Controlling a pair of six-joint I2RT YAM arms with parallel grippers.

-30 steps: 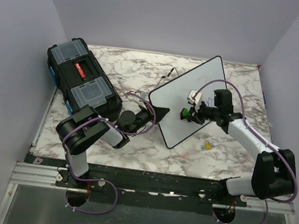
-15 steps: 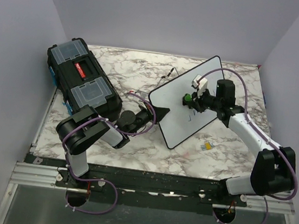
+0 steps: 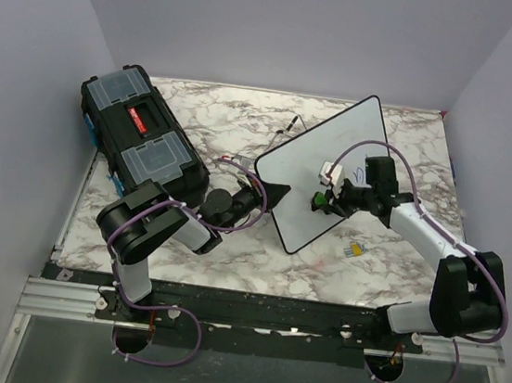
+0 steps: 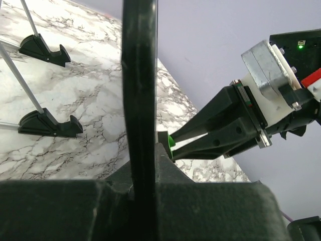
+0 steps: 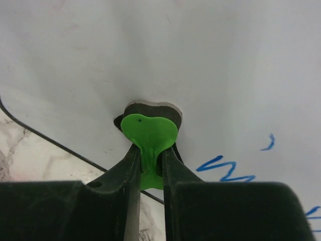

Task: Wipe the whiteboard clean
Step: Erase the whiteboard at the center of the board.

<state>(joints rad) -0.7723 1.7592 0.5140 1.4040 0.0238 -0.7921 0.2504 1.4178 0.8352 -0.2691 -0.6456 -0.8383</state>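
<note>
top view: the whiteboard stands tilted on the bench, right of the black toolbox. its long axis runs back and away from the toolbox, and its face is turned from it.

left wrist: the left gripper has its jaws pinched on the black frame.

right wrist: the right gripper has its jaws clamped on the green eraser, which is pressed to the board. blue writing lies just beyond it, farther from the toolbox, so we judge the next wipe goes that way.

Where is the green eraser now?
The eraser is right of centre in the top view, in the right gripper, pressed on the whiteboard, left of blue writing.
</note>
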